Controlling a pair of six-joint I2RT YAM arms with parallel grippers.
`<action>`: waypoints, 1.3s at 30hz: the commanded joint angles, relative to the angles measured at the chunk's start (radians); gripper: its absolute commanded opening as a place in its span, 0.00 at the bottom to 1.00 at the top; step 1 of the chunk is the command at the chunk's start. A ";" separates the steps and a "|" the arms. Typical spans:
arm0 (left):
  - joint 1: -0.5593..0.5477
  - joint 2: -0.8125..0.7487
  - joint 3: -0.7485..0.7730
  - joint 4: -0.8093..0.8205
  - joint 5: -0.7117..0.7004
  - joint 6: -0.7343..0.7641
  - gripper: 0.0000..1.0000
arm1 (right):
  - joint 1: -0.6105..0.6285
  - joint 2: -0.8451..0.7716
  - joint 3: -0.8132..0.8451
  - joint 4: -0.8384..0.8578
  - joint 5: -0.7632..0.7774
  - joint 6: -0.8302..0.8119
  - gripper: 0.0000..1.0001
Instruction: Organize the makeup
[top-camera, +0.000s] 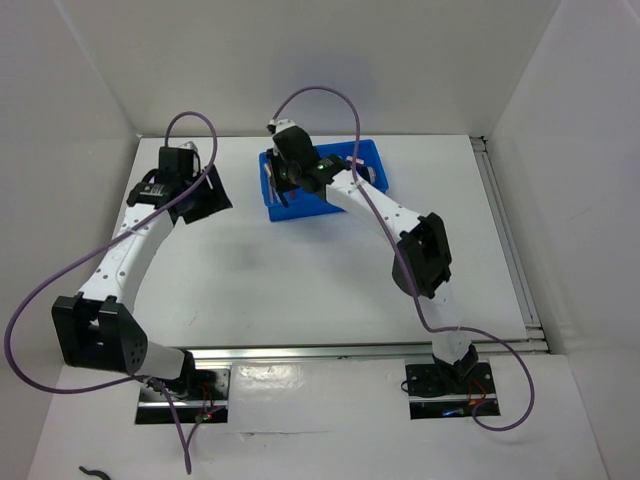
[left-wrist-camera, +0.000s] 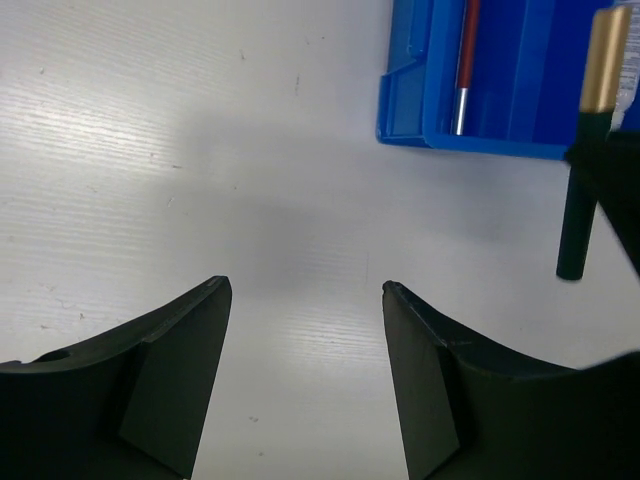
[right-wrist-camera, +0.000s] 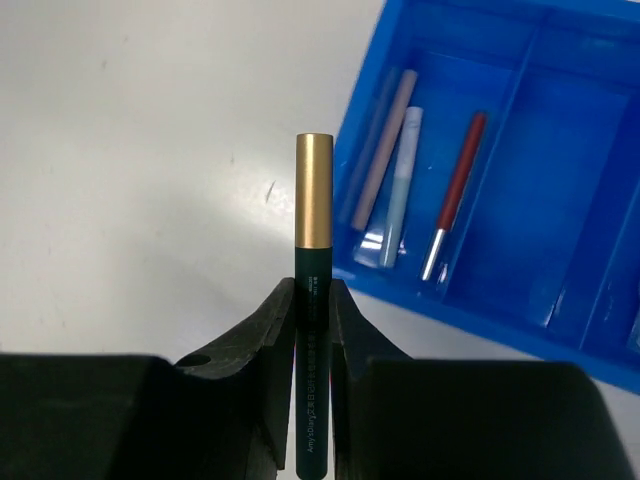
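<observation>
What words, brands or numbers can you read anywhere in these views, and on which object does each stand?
"Amy'sDiary", as far as it can be made out: printed lengthwise on the dark green tube held in the right gripper.
Rest of that line: too small to read.
Pencils in the blue tray: no readable print.

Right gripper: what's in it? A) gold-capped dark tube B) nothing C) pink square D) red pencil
A: in the right wrist view the right gripper is shut on the gold-capped dark tube, while the red pencil lies in a compartment of the blue tray.
</observation>
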 joint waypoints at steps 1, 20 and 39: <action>0.022 -0.056 -0.016 0.020 -0.032 -0.033 0.75 | -0.060 0.102 0.106 -0.075 -0.005 0.119 0.06; 0.032 -0.093 -0.046 0.023 -0.014 -0.053 0.75 | -0.137 0.309 0.259 0.165 -0.140 0.165 0.45; 0.032 -0.095 -0.026 0.034 0.097 -0.024 1.00 | -0.148 -0.185 0.010 -0.180 0.214 0.104 1.00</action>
